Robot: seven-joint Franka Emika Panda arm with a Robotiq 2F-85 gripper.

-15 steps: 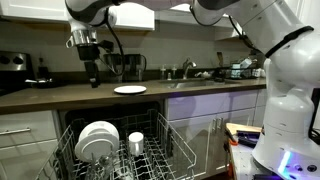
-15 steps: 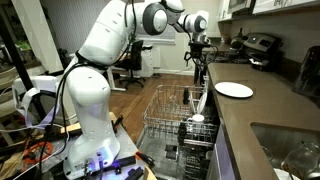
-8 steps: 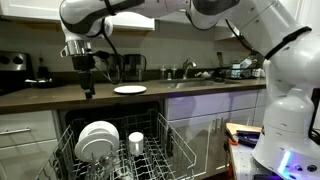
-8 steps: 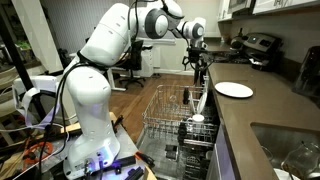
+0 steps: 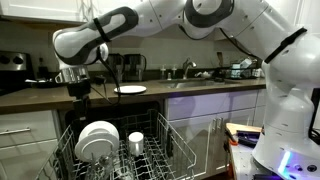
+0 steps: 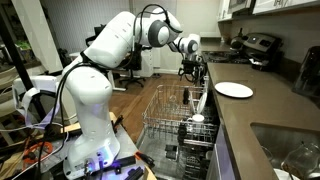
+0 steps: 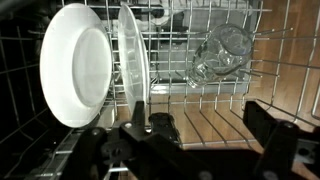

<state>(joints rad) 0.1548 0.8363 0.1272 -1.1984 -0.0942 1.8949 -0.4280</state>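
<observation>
**Exterior view:** gripper (image 5: 78, 92) hovering over left end of dishwasher rack (image 5: 165, 135), jaws standing wide, holding nothing. Upright plates (image 5: 97, 141) sitting below, slightly to picture right. Lone plate (image 5: 130, 89) lying flat on counter (image 5: 40, 97) behind.

**Exterior view:** gripper (image 6: 193, 72) hanging above far end of rack (image 6: 160, 110). Upright plates (image 6: 203, 100) showing edge-on beneath, apart from fingers.

**Wrist view:** upright plates (image 7: 75, 65) standing on edge, rims pointing toward gripper (image 7: 185, 150), lying ahead and left of jaw midline. Glass (image 7: 220, 52) lying tilted in rack, right of plates.
</observation>
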